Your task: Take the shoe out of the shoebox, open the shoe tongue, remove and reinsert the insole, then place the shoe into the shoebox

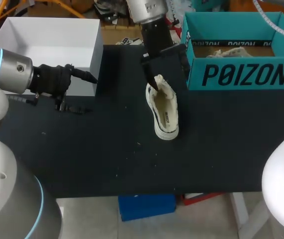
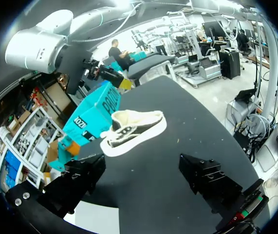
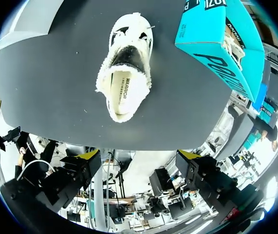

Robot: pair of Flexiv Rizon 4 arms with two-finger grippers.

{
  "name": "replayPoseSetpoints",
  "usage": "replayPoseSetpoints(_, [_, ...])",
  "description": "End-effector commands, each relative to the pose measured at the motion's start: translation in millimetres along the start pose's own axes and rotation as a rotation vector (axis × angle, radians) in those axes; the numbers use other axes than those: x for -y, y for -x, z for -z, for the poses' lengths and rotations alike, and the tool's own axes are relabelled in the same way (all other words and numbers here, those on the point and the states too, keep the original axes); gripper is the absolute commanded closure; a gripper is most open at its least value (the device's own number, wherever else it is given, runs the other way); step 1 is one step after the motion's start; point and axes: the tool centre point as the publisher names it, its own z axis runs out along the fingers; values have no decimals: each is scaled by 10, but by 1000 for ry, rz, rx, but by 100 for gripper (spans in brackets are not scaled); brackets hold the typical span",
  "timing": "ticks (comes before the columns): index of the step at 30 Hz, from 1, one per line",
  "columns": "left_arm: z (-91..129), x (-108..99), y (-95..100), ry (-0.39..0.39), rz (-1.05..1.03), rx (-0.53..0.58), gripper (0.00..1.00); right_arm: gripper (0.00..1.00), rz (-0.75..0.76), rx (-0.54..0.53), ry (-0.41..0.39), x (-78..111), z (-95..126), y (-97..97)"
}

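1. Out ahead of the right tool (image 3: 139,157), the shoe (image 3: 125,73) stands on its sole on the dark tabletop (image 3: 46,97); it's outside the box, and nothing has hold of it.
2. Right tool now: fingers spread wide, yellow tips far apart, nothing between them; it hangs above the shoe, and the right wrist view shows bare tabletop between the tips and the shoe.
3. Look into the shoe from that tool: the mouth gapes wide on the side nearer the tool; the pale insole (image 3: 124,92) lies inside; the laced end points away from the tool.
4. Off to one side of the right tool sits the teal shoebox (image 1: 241,74), open at the top and near the shoe without touching it; something pale lies in it, though I can't tell what.
5. Over to the left tool (image 2: 142,165): black fingers wide apart and empty; the shoe sits well ahead of it, side-on, with the teal shoebox beyond the shoe.
6. Close beside the left tool stands a white box (image 1: 47,45), open-topped, on the tabletop; the tool's upper finger comes right up by the box's wall, though whether it touches I can't tell.
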Motion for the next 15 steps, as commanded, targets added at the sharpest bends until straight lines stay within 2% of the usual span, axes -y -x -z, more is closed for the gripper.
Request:
replayPoseSetpoints(1, [-15, -5, -7, 1, -2, 4, 0, 0, 8, -60, 124, 81, -186, 48])
replayPoseSetpoints(5, [-15, -5, -7, 1, -2, 4, 0, 0, 0, -62, 146, 69, -210, 40])
replayPoseSetpoints(15, [-15, -5, -7, 1, -2, 4, 0, 0, -14, -35, 264, 55, -193, 14])
